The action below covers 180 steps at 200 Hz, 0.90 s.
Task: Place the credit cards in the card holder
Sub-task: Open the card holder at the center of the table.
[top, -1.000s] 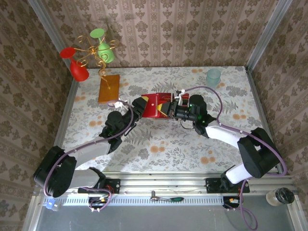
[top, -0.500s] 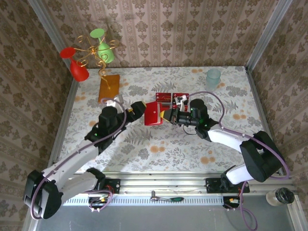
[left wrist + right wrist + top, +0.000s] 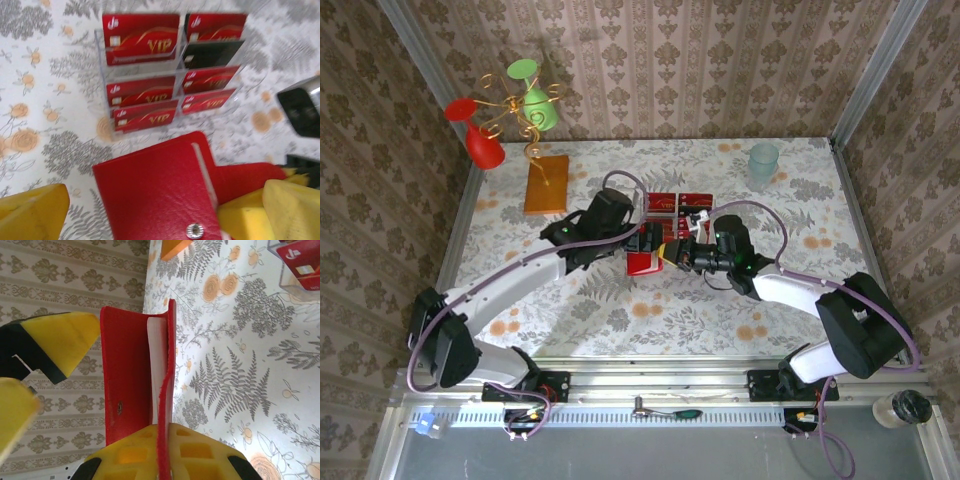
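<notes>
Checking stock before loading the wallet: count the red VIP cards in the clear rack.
6 red VIP cards in the clear rack: left column top, middle, bottom; right column top, third, bottom. The dark second slot there may hide another.

Six red cards (image 3: pixel 141 37) — one wallet (image 3: pixel 155 195)

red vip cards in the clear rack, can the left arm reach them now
Probably yes: its jaws are open and the red VIP cards stand uncovered in the clear plastic rack. The red wallet, held up by the right arm, is between, probably passable from above.
</notes>
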Motion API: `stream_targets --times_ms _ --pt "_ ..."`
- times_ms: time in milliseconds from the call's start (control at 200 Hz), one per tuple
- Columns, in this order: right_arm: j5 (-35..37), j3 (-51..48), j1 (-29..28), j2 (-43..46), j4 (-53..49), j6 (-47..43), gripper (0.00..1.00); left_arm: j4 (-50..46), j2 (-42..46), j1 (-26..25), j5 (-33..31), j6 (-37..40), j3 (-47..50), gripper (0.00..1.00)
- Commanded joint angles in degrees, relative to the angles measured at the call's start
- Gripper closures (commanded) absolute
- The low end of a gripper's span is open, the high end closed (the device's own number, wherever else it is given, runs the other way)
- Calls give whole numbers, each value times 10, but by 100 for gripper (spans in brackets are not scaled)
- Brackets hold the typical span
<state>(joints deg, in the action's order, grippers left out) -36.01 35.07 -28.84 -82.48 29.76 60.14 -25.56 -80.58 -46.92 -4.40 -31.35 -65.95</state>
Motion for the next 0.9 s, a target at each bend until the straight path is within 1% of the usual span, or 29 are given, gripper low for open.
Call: stream_targets --times_ms 0,280,505,630,740,895 --pt "14 -6 4 22 5 -14 100 -49 -6 -7 -40 33 -27 0" --pt "16 -10 4 23 7 -13 100 -49 -21 -10 -46 43 -11 0" --pt "20 -14 6 23 5 -13 100 -50 6 -8 -72 39 17 0" --pt "21 -13 7 23 5 -13 100 -62 12 -7 -85 41 17 0" --pt "21 -12 7 23 1 -14 100 -58 18 -6 -84 47 19 0" --pt "23 -16 10 23 2 -13 100 -70 3 -5 -90 52 11 0"
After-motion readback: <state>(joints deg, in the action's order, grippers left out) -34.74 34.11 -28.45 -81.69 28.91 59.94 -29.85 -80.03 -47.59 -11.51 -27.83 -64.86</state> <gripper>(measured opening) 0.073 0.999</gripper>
